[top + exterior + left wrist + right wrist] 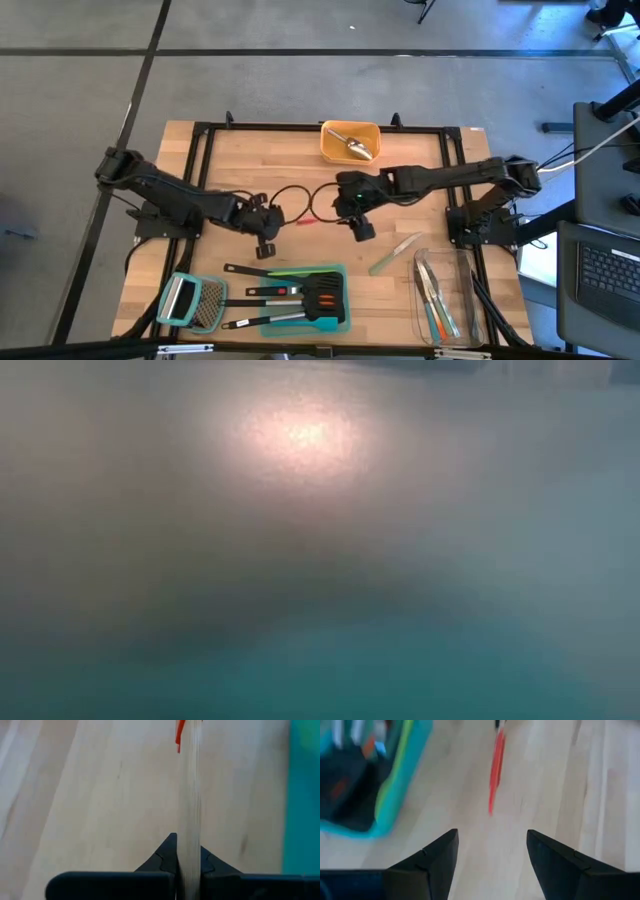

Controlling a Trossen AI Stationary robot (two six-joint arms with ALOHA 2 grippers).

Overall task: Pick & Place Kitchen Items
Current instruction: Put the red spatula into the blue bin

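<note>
1. Left gripper (268,246) sits low over the middle of the wooden table (190,180), a bit left of center. Its fingers (165,857) are fully closed, and the left wrist view shows a pale blurry strip running up between them. Can't tell what that strip is, but it's being held.
2. Right gripper (362,228) is just right of center, pointed toward the near side. Jaws are part open w/ nothing between them; the right wrist view shows wood in the gap between its fingers (437,857), w/ the red piece farther off.
3. A small red piece (495,770) between the two grippers is the end of a utensil held up by the left gripper. Too blurry to say which utensil it is.
4. Teal tray (262,320) at the near edge, left of center, has black turners (322,298) and other long-handled utensils lying in it. One black handle pokes out past its far-left side.
5. Grater (206,303) w/ a light-blue handle lies just left of the tray.
6. Clear bin (462,262) at the near right holds cutlery (432,295), incl. some w/ orange and teal handles.
7. Knife w/ a pale green handle (394,253) lies loose on the table between the right gripper and the clear bin.
8. Orange bin (328,132) at the far edge, center, has a silver scoop (352,145) in it.
9. Low view is just a blurry haze, nothing readable.
</note>
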